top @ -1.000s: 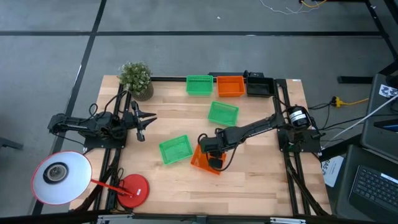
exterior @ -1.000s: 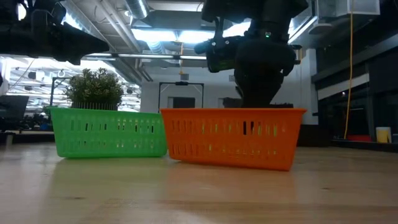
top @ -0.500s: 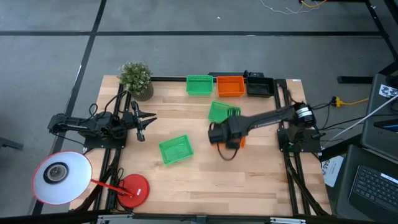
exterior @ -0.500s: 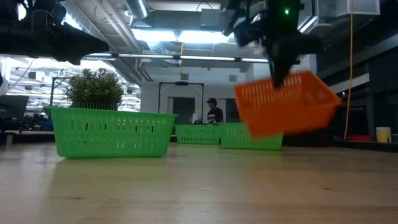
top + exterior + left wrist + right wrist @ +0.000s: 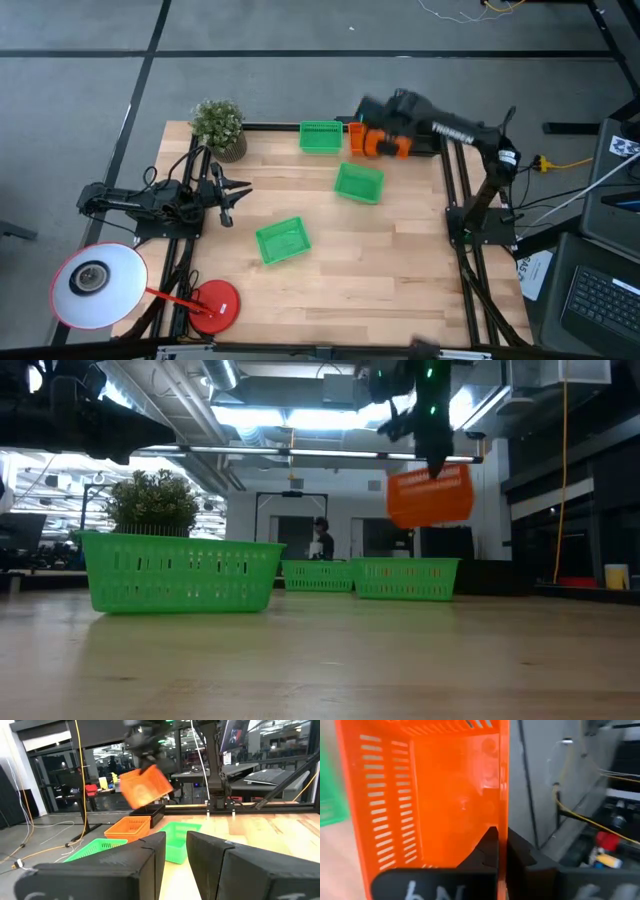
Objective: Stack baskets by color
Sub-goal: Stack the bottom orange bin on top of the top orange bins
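Orange basket hangs empty in the air, its wall clamped in the right gripper, above another orange basket on the surface. Left gripper waits spread apart, well away.

Three green baskets show: one in the back row, one mid-table, one nearer the front. Two orange baskets show, one lifted and one below. One potted plant stands at the corner.
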You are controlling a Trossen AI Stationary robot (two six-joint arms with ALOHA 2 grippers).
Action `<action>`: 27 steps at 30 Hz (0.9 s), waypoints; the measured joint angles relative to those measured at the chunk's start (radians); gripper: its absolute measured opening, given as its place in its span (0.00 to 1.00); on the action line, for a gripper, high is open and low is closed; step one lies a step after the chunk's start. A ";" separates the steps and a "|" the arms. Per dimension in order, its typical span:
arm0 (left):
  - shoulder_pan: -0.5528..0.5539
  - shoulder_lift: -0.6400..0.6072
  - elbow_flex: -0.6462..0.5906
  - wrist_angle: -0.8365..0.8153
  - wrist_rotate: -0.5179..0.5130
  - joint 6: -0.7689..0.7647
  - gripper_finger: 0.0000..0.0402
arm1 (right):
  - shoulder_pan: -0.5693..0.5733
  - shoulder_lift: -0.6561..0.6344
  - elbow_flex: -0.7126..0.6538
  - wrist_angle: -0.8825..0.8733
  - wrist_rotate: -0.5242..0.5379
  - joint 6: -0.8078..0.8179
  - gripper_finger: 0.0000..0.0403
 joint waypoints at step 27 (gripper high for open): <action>0.000 0.000 0.000 0.000 -0.003 0.000 0.18 | -0.432 0.116 -0.075 0.384 -0.742 -0.744 0.01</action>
